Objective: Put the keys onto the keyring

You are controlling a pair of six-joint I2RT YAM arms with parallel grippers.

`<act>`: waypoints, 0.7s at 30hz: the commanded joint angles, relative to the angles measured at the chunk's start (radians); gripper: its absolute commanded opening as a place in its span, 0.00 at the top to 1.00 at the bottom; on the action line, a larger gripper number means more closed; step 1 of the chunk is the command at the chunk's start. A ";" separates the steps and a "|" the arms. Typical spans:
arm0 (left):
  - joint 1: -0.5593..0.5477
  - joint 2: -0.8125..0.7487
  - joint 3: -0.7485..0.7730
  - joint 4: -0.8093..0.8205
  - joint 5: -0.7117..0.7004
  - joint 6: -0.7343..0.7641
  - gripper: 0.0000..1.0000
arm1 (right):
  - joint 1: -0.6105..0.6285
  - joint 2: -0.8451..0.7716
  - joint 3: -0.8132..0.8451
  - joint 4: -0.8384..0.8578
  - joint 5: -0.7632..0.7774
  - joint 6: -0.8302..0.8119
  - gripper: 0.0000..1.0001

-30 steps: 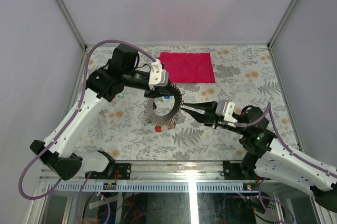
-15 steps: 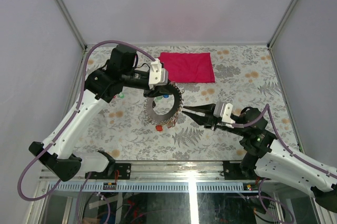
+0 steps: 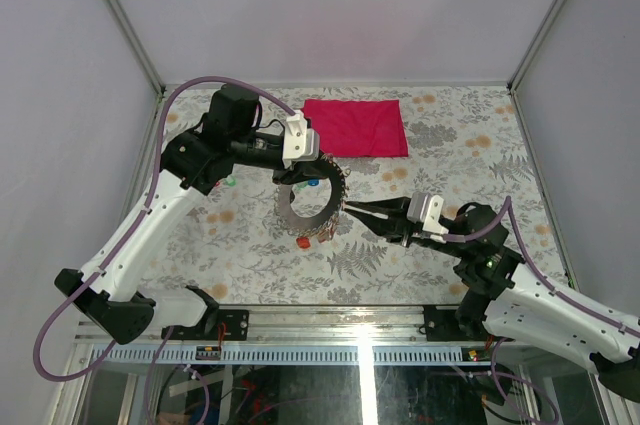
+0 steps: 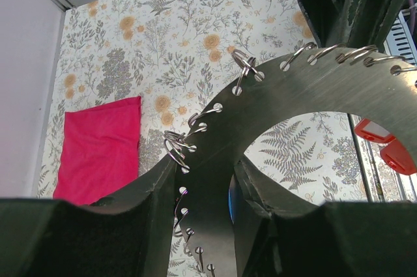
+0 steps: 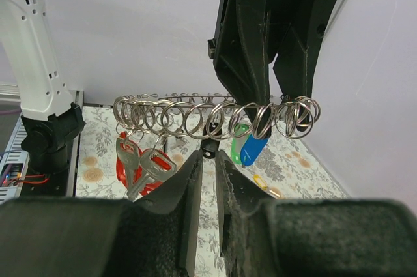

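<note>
My left gripper [image 3: 303,171] is shut on the far rim of the keyring [image 3: 306,207], a large dark grey ring edged with small split rings, and holds it above the table. In the left wrist view the keyring [image 4: 313,88] is clamped between my fingers [image 4: 146,192]. My right gripper [image 3: 349,208] is at the ring's right edge. In the right wrist view its jaws [image 5: 208,156] are nearly closed at the split rings [image 5: 195,117]. Red-tagged keys [image 5: 140,166], a green tag [image 5: 238,147] and a blue tag [image 5: 253,150] hang from the ring. A yellow tag [image 5: 263,185] lies on the table.
A red folded cloth [image 3: 355,127] lies at the back of the floral table; it also shows in the left wrist view [image 4: 98,143]. A small green tag [image 3: 230,182] lies on the table under the left arm. Grey walls close in both sides.
My right gripper has shifted slightly along the ring's right edge and stays at the split rings. The left gripper holds the ring nearly still.
</note>
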 commanded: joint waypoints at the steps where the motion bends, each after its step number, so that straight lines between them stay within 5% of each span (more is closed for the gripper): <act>1: 0.005 -0.027 0.008 0.066 0.006 -0.019 1.00 | 0.010 0.004 0.050 0.096 -0.014 0.015 0.80; 21: 0.005 -0.026 0.000 0.066 0.004 -0.020 1.00 | 0.010 0.026 0.070 0.139 -0.023 0.029 0.75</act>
